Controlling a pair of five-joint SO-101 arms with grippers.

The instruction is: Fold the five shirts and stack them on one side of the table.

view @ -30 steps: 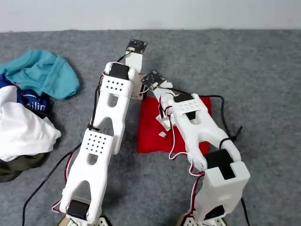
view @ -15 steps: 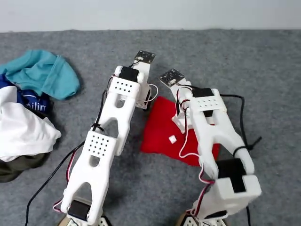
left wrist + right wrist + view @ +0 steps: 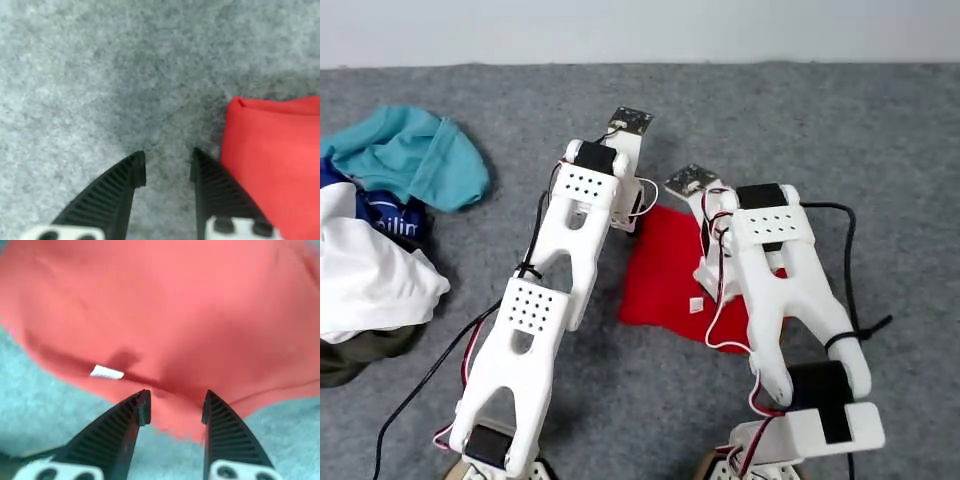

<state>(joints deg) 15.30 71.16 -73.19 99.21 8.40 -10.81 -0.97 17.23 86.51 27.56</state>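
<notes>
Judging progress: one red shirt [image 3: 665, 280] lies folded on the counter [image 3: 880, 140] — the unfolded heap [image 3: 380, 250] on my left waits. My left hand [image 3: 167, 167] gapes beside the shirt's corner, my right hand [image 3: 175, 407] over it.

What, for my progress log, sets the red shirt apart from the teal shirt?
The red shirt lies flat and folded; the teal shirt is bunched up. The red shirt lies alone mid-table; the teal shirt sits against a heap of other clothes off to the left. Both rest on the grey table.
</notes>
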